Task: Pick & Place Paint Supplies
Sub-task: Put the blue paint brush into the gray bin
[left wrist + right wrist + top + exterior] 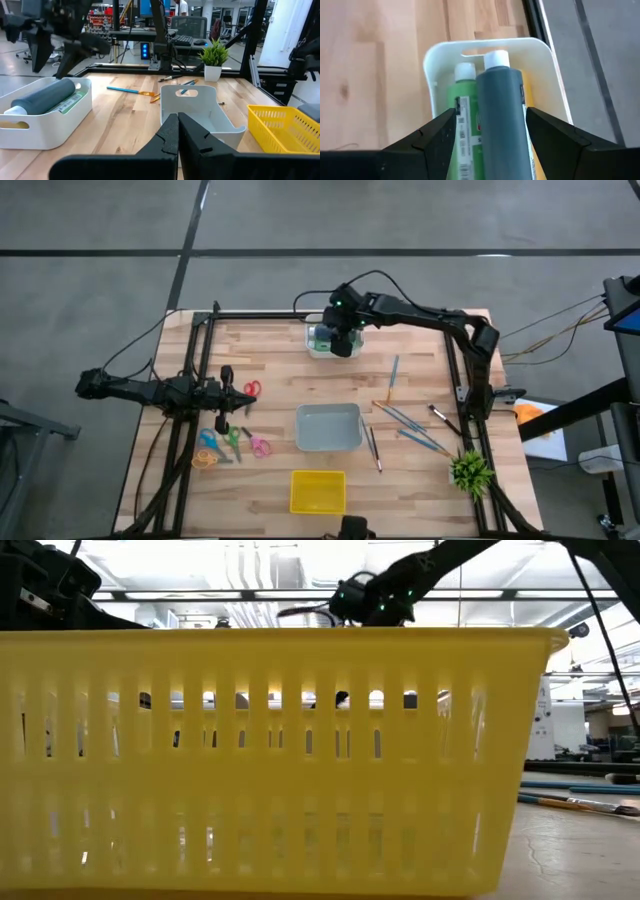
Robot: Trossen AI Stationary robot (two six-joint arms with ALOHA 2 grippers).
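A white bin (312, 340) stands near the table's far edge. In it lie a green tube (465, 115) and a yellow tube (527, 95), and a dark blue tube (502, 110) rests on top of them. My right gripper (491, 114) hovers open just above the bin (485, 45), one finger on either side of the dark blue tube (45, 97), not touching it. Several brushes (410, 420) lie flat on the table's right half. My left gripper (178, 131) is shut and waits over the table's left part (228, 385).
A grey bin (328, 427) sits mid-table and a yellow basket (317, 491) at the near edge; the basket (280, 750) fills the low view. Scissors (232, 442) lie by the left arm. A green plant (470, 470) stands at the near right corner.
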